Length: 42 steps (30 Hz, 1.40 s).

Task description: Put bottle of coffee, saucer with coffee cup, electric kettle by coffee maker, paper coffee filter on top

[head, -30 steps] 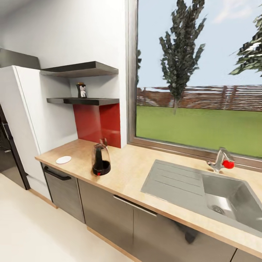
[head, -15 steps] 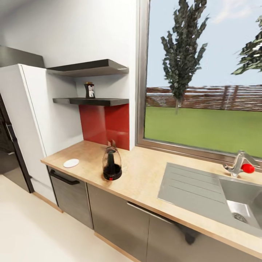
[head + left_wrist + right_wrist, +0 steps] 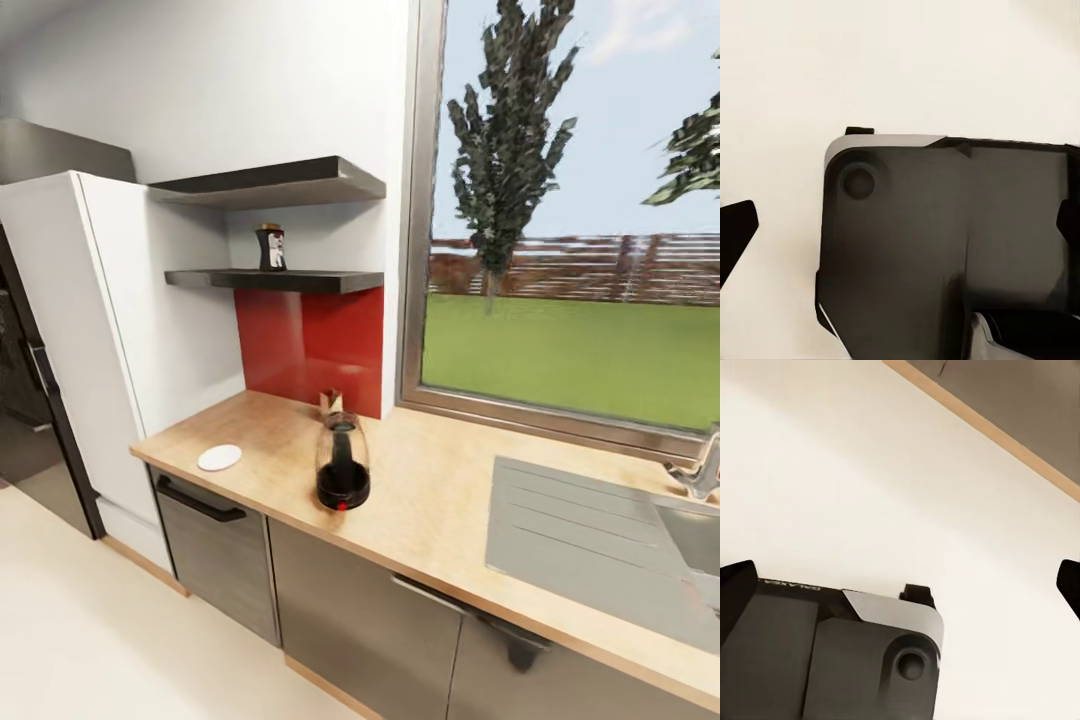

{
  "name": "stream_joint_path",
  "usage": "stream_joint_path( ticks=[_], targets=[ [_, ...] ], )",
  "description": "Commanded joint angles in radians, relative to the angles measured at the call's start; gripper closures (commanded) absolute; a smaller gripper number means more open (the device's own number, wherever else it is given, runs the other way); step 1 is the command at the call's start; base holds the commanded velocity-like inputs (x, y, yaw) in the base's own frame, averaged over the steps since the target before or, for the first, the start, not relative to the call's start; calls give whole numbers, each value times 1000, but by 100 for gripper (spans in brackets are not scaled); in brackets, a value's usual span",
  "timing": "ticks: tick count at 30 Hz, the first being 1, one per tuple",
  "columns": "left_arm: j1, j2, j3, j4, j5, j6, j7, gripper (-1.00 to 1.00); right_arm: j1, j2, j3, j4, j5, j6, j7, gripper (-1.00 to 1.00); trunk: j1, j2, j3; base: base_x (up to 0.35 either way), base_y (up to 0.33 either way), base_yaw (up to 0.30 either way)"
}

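Wood-topped bench (image 3: 290, 455) well ahead of both pincers, spread unreadable. Risk: knocking dark glass coffee maker (image 3: 343, 465) or small tan-capped coffee bottle (image 3: 271, 248) off black shelf (image 3: 300, 281) when reaching.

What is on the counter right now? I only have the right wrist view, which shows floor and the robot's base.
Observer: A coffee maker stands on the countertop, in front of the red backsplash.
Operator: And the bottle of coffee?
Observer: The bottle of coffee stands upright on the lower shelf.
Operator: Anything else on the counter?
Observer: A flat white disc lies near its left end, apart from the coffee maker.
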Motion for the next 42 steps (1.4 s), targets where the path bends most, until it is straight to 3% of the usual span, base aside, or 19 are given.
stream_joint_path(
  ticks=[1, 42],
  targets=[
    [1, -1, 6, -1, 0, -1, 0, -100, 0, 0, 8, -2, -8, 5, -6, -100, 1, 0, 0, 112, 317, 0],
    [1, -1, 6, -1, 0, -1, 0, -100, 0, 0, 8, -2, -8, 8, -6, -100, 1, 0, 0, 109, 318, 0]
  ],
)
